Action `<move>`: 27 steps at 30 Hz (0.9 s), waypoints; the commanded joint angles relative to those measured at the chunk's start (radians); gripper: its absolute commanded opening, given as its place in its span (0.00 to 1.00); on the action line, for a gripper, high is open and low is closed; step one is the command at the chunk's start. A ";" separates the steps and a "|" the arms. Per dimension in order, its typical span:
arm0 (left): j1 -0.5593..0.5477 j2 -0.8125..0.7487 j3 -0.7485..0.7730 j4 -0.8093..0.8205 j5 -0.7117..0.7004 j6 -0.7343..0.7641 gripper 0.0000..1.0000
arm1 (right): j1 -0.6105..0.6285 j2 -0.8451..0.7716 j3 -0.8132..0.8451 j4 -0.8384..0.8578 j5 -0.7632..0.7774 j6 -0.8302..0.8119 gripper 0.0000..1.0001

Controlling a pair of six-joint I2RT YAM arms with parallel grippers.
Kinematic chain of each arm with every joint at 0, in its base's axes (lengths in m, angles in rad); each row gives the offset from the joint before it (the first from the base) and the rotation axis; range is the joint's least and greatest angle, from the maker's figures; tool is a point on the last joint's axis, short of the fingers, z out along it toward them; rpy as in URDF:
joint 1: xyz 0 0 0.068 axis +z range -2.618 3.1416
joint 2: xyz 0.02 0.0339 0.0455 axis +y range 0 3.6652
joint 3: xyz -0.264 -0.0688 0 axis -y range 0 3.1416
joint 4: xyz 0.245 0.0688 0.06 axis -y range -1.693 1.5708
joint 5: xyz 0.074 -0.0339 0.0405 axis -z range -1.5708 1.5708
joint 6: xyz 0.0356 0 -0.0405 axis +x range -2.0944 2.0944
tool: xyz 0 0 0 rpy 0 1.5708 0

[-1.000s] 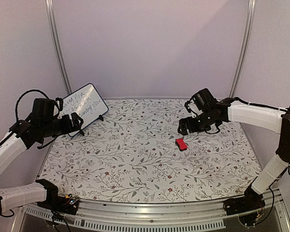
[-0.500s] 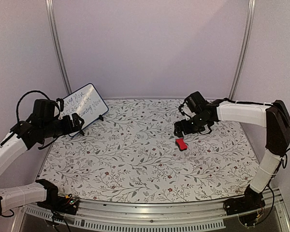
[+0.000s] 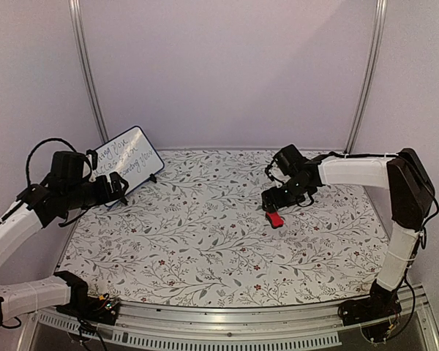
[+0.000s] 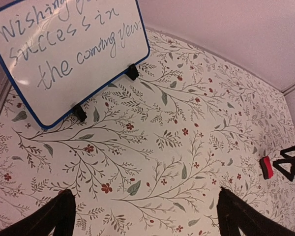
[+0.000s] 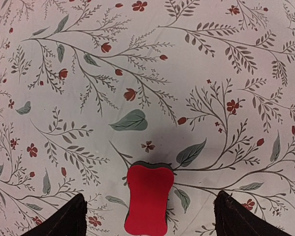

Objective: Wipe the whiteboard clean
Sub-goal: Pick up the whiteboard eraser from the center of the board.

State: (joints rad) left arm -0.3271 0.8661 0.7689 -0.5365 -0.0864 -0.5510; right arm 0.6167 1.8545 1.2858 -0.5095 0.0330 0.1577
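The whiteboard (image 3: 129, 160) stands tilted at the back left on small black feet, blue-framed, with handwritten marker lines; it fills the upper left of the left wrist view (image 4: 64, 54). My left gripper (image 3: 117, 188) is open and empty just in front of it (image 4: 145, 216). A small red block with a dark underside (image 3: 275, 218) lies flat on the floral table right of centre. My right gripper (image 3: 272, 199) is open above it; the block (image 5: 148, 198) lies between the spread fingers (image 5: 147, 216), untouched. It also shows far right in the left wrist view (image 4: 266, 167).
The floral tablecloth (image 3: 205, 234) covers the table. Purple walls and two metal poles (image 3: 88, 73) close in the back and sides. A metal rail (image 3: 227, 322) runs along the near edge by the arm bases.
My right gripper has moved left and down from beyond the red block to directly over it. The left arm and whiteboard have not moved.
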 commanded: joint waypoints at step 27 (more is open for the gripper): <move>-0.008 -0.021 0.010 0.006 0.020 -0.014 1.00 | 0.032 0.029 -0.072 0.053 0.023 -0.057 0.75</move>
State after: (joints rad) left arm -0.3271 0.8597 0.7715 -0.5407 -0.0750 -0.5579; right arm 0.6415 1.8797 1.2369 -0.4824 0.0437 0.1108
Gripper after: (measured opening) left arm 0.993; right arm 0.753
